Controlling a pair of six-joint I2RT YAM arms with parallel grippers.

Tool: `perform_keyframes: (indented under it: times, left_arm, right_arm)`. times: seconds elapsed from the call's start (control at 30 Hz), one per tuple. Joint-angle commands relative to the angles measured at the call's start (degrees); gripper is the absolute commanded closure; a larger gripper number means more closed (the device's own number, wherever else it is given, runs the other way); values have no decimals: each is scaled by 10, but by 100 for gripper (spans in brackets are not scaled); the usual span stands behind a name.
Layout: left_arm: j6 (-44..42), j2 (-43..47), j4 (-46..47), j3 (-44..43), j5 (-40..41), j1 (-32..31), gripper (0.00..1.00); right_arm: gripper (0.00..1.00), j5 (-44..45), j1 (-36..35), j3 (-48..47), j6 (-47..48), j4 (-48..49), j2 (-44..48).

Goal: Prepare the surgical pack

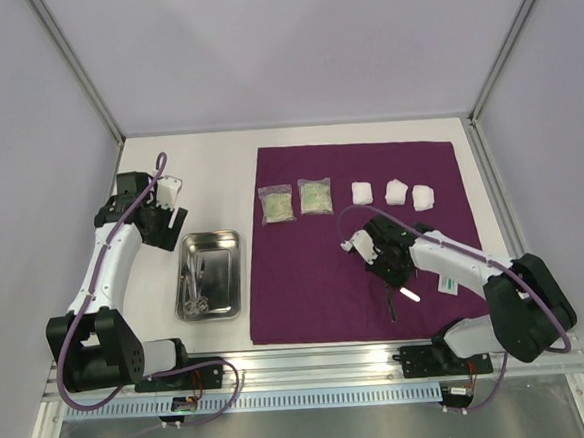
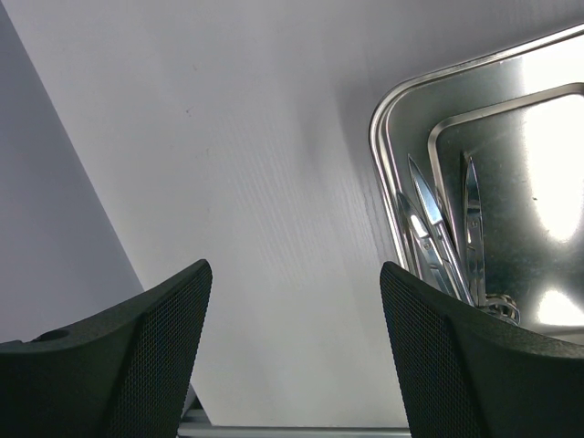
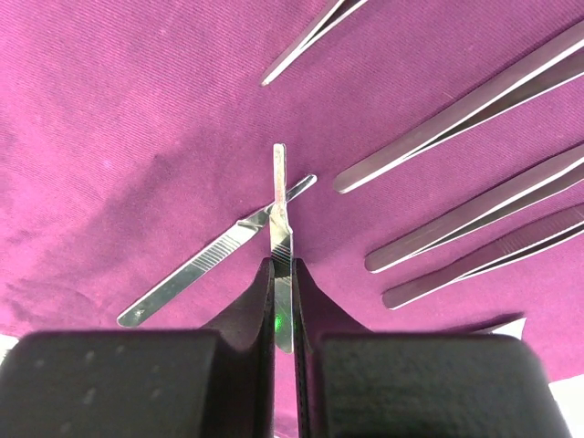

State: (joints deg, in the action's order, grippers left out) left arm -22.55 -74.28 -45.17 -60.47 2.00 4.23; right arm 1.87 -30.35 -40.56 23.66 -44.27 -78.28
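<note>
While scissors (image 2: 429, 219) remain in the steel tray (image 2: 376, 137) right of the wide-spread left gripper (image 2: 292, 274), the right gripper (image 3: 284, 265) pinches a flat steel handle (image 3: 278, 182) over the purple sheet (image 3: 109, 119), with tweezers (image 3: 474, 100) laid out to its right; the layout seems partly done.

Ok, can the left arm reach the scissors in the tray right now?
Probably yes: left gripper hangs open beside the steel tray, nothing covers the scissors, right gripper is off over the purple sheet.
</note>
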Motion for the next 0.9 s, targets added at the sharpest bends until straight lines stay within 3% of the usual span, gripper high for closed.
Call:
perform_keyframes:
  times: [0.0, 0.27, 0.43, 0.67, 0.87]
  left_arm:
    - [-6, 6, 4, 2, -2, 3, 17]
    - [-11, 9, 3, -1, 3, 3, 17]
    - [-10, 12, -3, -5, 8, 3, 17]
    - [-1, 17, -16, -12, 19, 3, 17]
    - [2, 24, -33, -14, 41, 3, 17]
  right_arm:
    - [100, -9, -3, -8, 11, -3, 19]
    - [100, -37, -3, -12, 29, -20, 49]
    - [100, -38, -3, -68, 8, -38, 30]
    - [99, -62, -2, -171, -81, -61, -13]
    - [100, -94, -29, -234, -180, 14, 0]
